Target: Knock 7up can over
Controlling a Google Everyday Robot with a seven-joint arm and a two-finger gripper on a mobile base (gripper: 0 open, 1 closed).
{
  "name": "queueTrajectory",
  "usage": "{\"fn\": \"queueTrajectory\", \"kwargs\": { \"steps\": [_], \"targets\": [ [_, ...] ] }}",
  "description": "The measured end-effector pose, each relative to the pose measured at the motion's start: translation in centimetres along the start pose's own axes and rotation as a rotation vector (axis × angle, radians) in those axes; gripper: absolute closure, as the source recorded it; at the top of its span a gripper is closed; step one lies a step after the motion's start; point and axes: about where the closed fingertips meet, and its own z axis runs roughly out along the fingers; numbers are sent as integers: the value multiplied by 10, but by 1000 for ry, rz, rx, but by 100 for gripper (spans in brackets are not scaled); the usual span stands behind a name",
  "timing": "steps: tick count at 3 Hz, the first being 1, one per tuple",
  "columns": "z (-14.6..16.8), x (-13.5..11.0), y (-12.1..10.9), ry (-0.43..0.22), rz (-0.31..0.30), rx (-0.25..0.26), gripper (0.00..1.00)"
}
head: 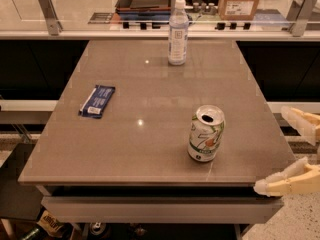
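The 7up can (206, 133) stands upright on the grey table (150, 99), near its front right part. It is white and silver with green swirls and an orange-red spot, and its top is open. My gripper (272, 151) is at the right edge of the view, beyond the table's front right corner and to the right of the can. Its two cream fingers are spread apart and hold nothing. One fingertip (287, 112) is level with the can and the other fingertip (261, 186) lies by the table's front corner. The gripper does not touch the can.
A clear plastic bottle (177, 33) with a white cap stands upright at the far middle of the table. A dark blue snack packet (97, 100) lies flat at the left. A glass barrier with metal posts (49, 13) runs behind the table.
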Motion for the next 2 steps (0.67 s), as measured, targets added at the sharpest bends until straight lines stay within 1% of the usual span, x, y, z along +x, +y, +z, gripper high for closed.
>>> {"fn": "queueTrajectory", "kwargs": {
  "steps": [1, 2],
  "targets": [
    [14, 3, 10, -48, 43, -31, 0],
    [32, 0, 21, -115, 61, -92, 0]
  ]
}}
